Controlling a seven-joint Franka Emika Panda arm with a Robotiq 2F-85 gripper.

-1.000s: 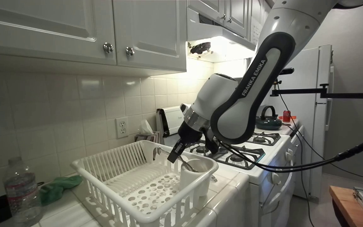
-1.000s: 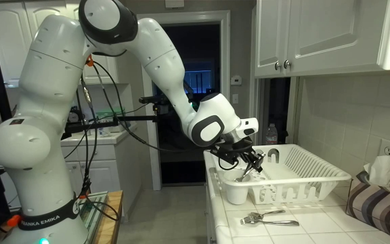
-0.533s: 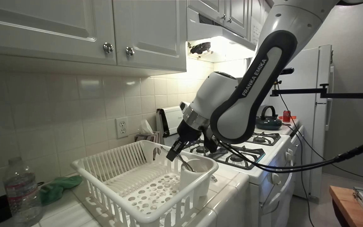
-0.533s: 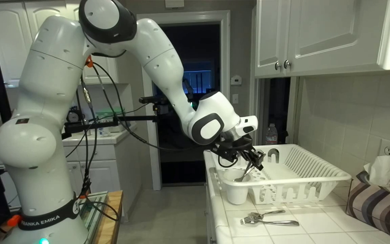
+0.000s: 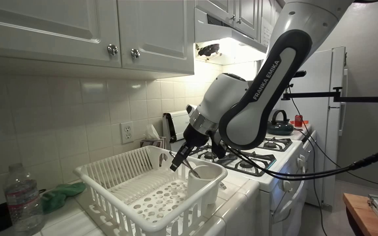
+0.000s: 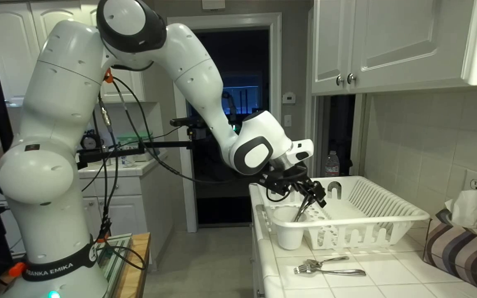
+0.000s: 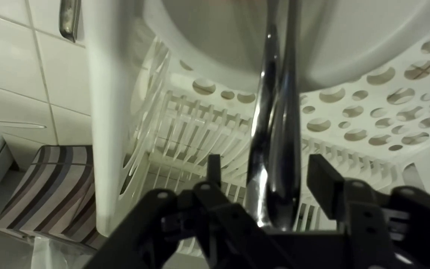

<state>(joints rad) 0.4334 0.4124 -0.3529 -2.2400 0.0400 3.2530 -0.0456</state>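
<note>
Straddling the handles of two metal utensils (image 7: 285, 160), your gripper (image 7: 265, 168) stands with its fingers (image 7: 214, 168) parted; the wrist view shows space on either side of the handles, so you have nothing clamped. You find both utensils standing tilted in the white cup (image 6: 290, 238), handle ends up between the fingers. Their heads are hidden inside the cup, so fork or spoon cannot be told. The lean appears to come from the cup wall: it seems to carry the shafts where they cross the rim, and its width likely lets them slope instead of standing upright. The cup sits in a corner of the dish rack (image 6: 367, 220), probably so that the rack's walls steady it; whether it is moulded in or separate, you cannot confirm.

You note polished handles, broadened and rounded toward their ends, lying close side by side with bright highlights. The cup is smooth, round and apparently plastic. The rack, likewise plastic-looking, has slender ribs and a floor pierced with round holes of mixed sizes. Beside it, on glazed square tiles (image 6: 400, 267), you have a fork (image 6: 331, 272), a second utensil close by its head, and a striped tissue box (image 6: 458, 248).
</note>
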